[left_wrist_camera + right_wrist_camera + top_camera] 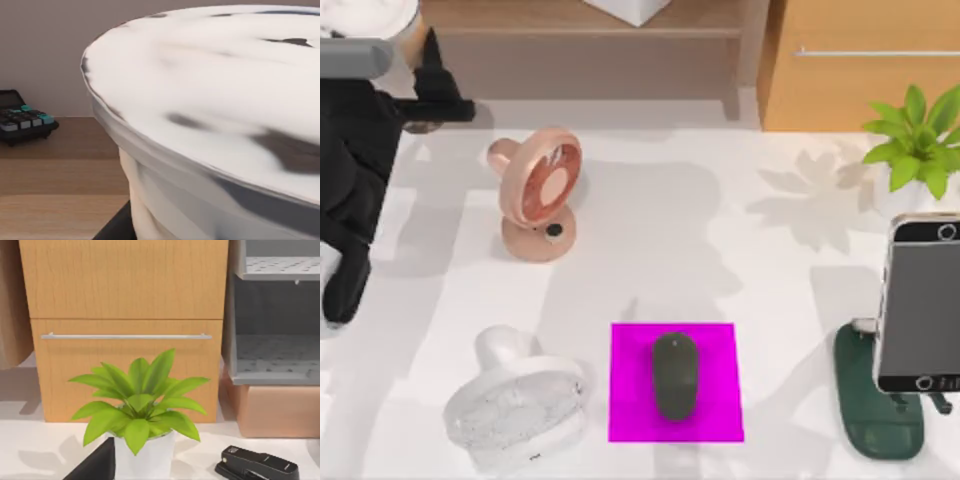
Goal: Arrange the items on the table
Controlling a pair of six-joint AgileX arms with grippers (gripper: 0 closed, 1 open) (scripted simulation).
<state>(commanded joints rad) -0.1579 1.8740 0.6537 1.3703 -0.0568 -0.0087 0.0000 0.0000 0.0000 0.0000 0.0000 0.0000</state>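
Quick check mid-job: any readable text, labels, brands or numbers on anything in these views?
None can be read.
Calculator: key markings too blurred.
Phone: dark screen, no text visible.
Mouse, cup lid, pink fan, white fan, stapler: no markings visible.

Grey mouse (675, 375) front-centre — phone (920, 300) far right — cup (380, 25) back-left.

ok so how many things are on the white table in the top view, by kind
small desk fans: 2, pink and white
dark grey oval mouse: 1
magenta square mat: 1
dark-screen smartphone: 1
dark green phone stand: 1
green potted plant: 1
total: 7
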